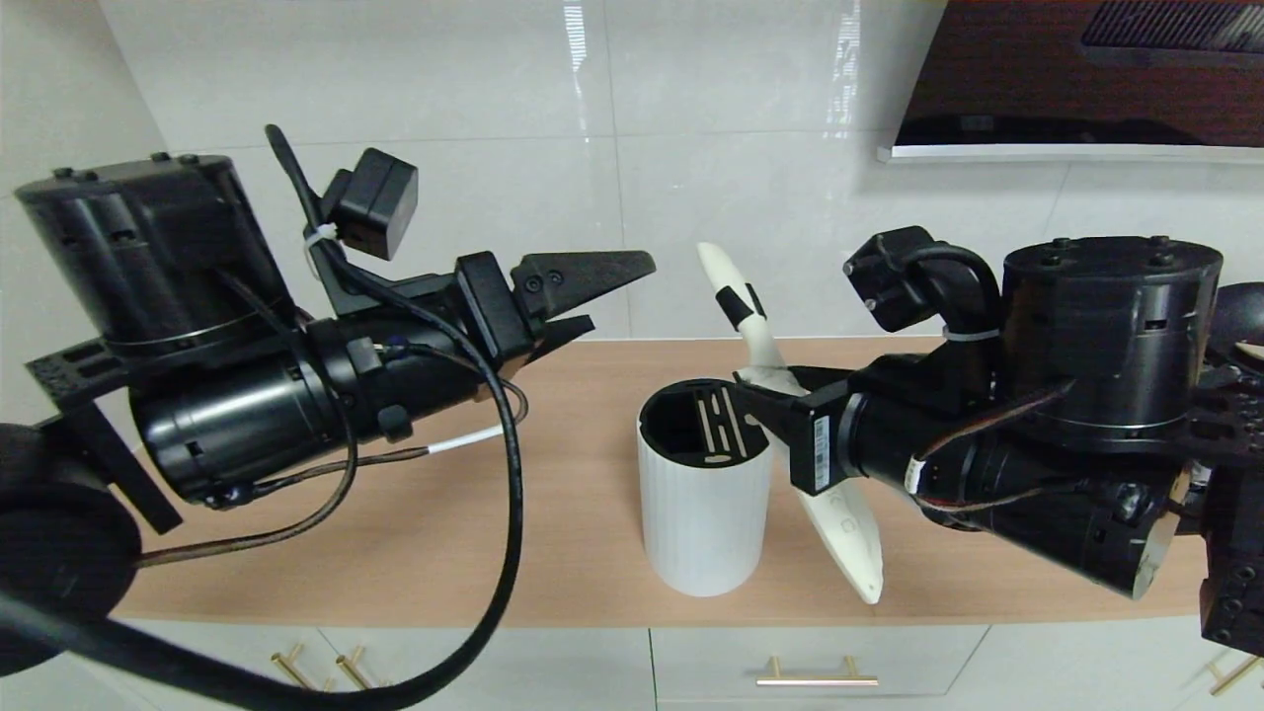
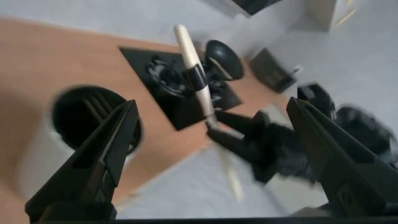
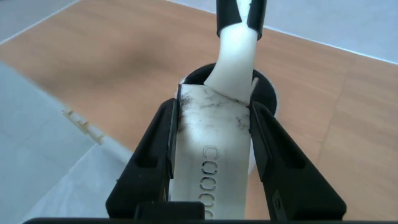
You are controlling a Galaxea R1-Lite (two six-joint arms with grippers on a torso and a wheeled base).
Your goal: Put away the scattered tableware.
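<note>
Right hand [image 1: 765, 390] is clamping the cream plastic knife [image 1: 851, 538], the one with a black band round its handle. The fingers are pinching the flat blade from both sides. The knife is hanging tilted in the air. Its blade end is dipping down toward me just beside the white cylindrical holder [image 1: 703, 513], and the handle end is poking up and back past the holder's black rim. In the right wrist view I'm looking along the blade, and the holder's dark opening is sitting right behind the handle. The holder is standing upright on the light wooden bench [image 1: 395, 533]. Left hand [image 1: 617, 291] is hovering up and off to the left of the holder, well apart from it, with its fingers spread wide and gripping nothing.
</note>
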